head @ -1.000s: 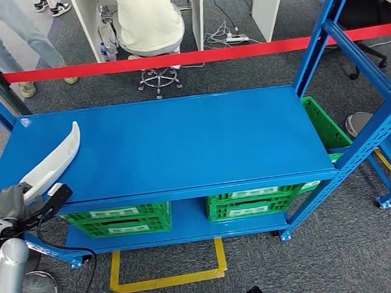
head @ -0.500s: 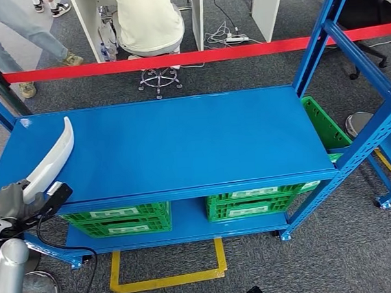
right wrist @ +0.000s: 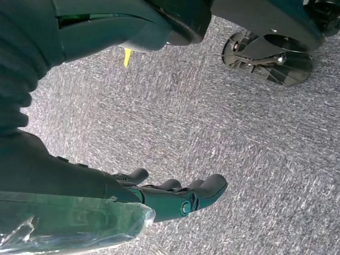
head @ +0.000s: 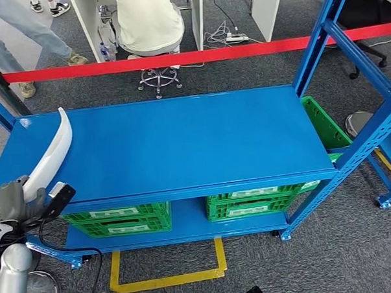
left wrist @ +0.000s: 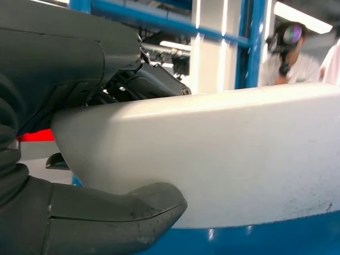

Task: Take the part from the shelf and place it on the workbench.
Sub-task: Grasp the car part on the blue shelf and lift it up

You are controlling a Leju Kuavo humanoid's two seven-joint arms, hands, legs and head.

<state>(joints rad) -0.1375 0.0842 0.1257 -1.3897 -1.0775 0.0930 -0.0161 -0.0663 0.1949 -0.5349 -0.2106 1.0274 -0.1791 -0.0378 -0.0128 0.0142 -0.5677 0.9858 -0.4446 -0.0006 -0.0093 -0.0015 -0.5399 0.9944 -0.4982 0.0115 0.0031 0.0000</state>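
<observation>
My left hand (head: pixel 17 200) grips the near end of a long, curved white part (head: pixel 52 153) at the left front corner of the blue workbench (head: pixel 183 140). The part slants away from the hand over the bench's left end, its pointed tip up near the far left edge. In the left wrist view the white part (left wrist: pixel 224 154) sits between the thick grey thumb (left wrist: pixel 120 212) and the dark fingers (left wrist: pixel 152 85). My right hand (right wrist: pixel 176 194) hangs over grey carpet with its fingers stretched out and nothing in them.
Green crates (head: pixel 121 218) (head: pixel 250 202) sit on the lower shelf, and another green crate (head: pixel 325 124) stands at the bench's right end. Blue shelf uprights (head: pixel 325 30) rise at right. A red barrier tape (head: pixel 199 55) runs behind, with a seated person (head: pixel 146 22) and a standing person (head: pixel 12 31) beyond.
My left hand has swung the white part's tip to the left and farther back over the bench. A person behind the tape has shifted one foot to the right.
</observation>
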